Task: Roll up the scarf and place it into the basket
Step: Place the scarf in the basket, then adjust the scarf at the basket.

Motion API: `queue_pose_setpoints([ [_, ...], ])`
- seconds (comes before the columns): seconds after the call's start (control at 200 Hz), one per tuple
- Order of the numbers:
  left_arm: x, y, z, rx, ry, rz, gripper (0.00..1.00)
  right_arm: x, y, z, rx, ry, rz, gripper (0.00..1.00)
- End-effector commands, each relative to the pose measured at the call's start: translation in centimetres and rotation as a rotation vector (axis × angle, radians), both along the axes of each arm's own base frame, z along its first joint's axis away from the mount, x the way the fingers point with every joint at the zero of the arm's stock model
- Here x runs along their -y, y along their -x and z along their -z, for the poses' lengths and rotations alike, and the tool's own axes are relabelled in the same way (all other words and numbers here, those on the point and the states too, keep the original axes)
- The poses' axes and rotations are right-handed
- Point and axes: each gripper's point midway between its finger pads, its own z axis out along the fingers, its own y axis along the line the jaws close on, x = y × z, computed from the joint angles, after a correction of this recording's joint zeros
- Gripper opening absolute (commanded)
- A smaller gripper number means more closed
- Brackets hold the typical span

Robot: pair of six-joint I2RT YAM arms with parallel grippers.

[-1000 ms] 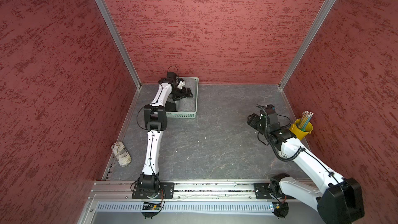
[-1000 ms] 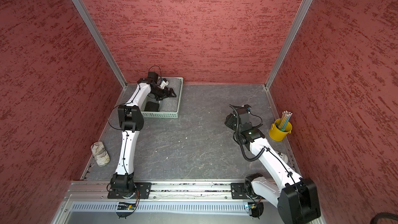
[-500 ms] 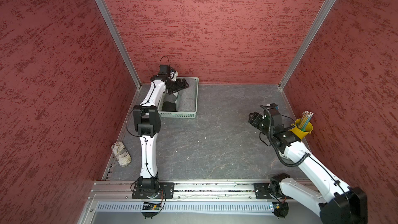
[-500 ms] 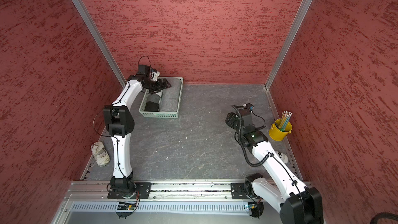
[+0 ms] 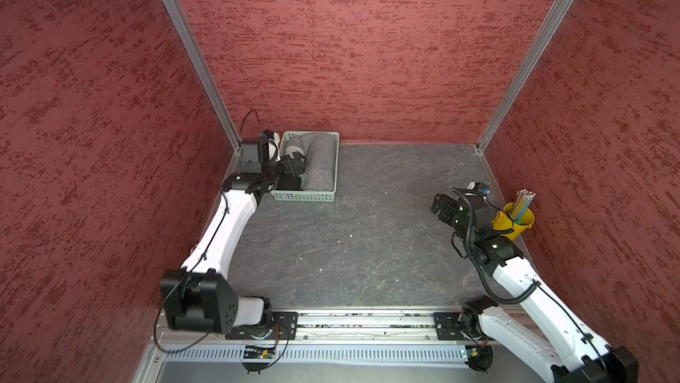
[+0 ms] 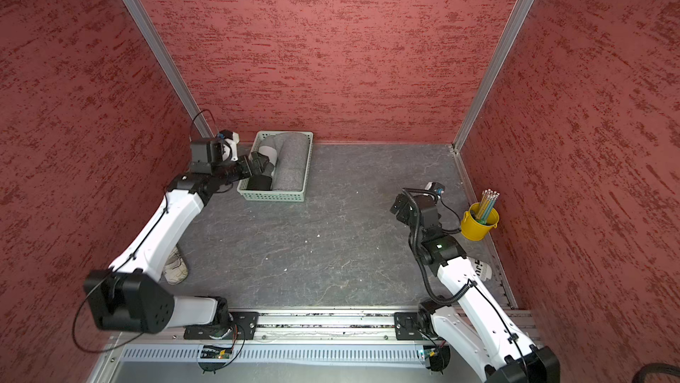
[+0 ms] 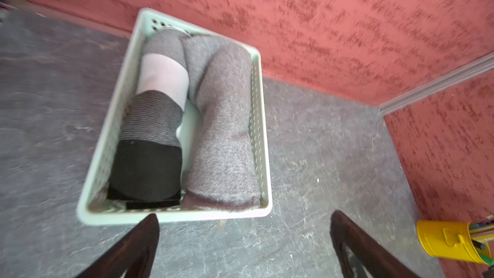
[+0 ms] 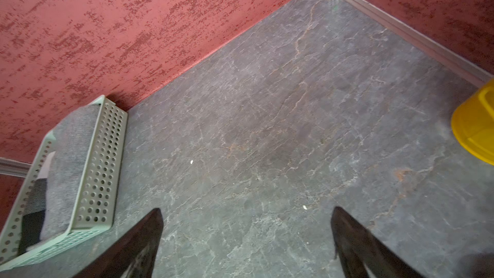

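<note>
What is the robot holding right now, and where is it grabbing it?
Nothing. The left end effector and right end effector are both open and empty.

One pale mint-green perforated plastic basket (image 7: 256, 129); two rolled scarves: fuzzy grey roll (image 7: 224, 135), black-grey-white banded roll (image 7: 152, 140); one yellow metal bucket (image 6: 476, 228).

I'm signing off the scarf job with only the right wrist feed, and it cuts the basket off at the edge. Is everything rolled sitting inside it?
Observer: Yes. The left wrist view shows a striped roll and a grey fuzzy roll side by side inside the basket, with nothing over the rim.
Operator: Is the left arm holding anything?
Observer: No. The left gripper is near the basket, with its jaws open and empty.
Operator: What's in the yellow thing at my frame's edge?
Observer: It's a yellow bucket holding pencils.
</note>
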Motion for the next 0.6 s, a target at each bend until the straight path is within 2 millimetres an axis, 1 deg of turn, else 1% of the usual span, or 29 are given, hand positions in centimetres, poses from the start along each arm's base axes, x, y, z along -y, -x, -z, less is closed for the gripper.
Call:
queue_pose_setpoints([
  [0.0,-2.7,2.1,0.7,0.106,-0.080,-0.132,0.99,2.2,0.4,0.1,0.018,0.092,0.085,0.99],
  [0.09,-4.8,4.6,2.2,0.177,-0.142,-0.236,0.99,3.4,0.5,0.5,0.039,0.141,0.136,0.99],
  [0.1,-4.9,4.8,2.1,0.192,-0.146,-0.243,0.99,3.5,0.5,0.6,0.041,0.146,0.142,0.99],
  [0.115,-5.2,5.1,2.6,0.199,-0.155,-0.253,0.99,3.6,0.5,0.6,0.047,0.152,0.148,0.99],
  [0.175,-5.8,6.1,3.9,0.231,-0.182,-0.275,0.99,4.1,0.5,0.9,0.067,0.179,0.167,0.99],
  [0.276,-6.6,7.2,6.5,0.224,-0.219,-0.305,0.99,4.3,0.2,1.0,0.097,0.211,0.168,0.99],
  [0.376,-6.7,7.3,8.8,0.218,-0.244,-0.299,1.00,4.5,-0.1,1.1,0.128,0.238,0.171,0.99],
  [0.451,-6.6,7.0,9.8,0.212,-0.263,-0.286,1.00,4.5,-0.2,1.3,0.139,0.252,0.169,0.99],
  [0.526,-6.5,6.3,9.9,0.194,-0.265,-0.276,1.00,4.5,-0.2,1.4,0.132,0.254,0.170,0.99],
  [0.596,-6.0,5.2,9.4,0.183,-0.229,-0.260,0.99,4.5,-0.2,1.5,0.122,0.255,0.172,0.99],
])
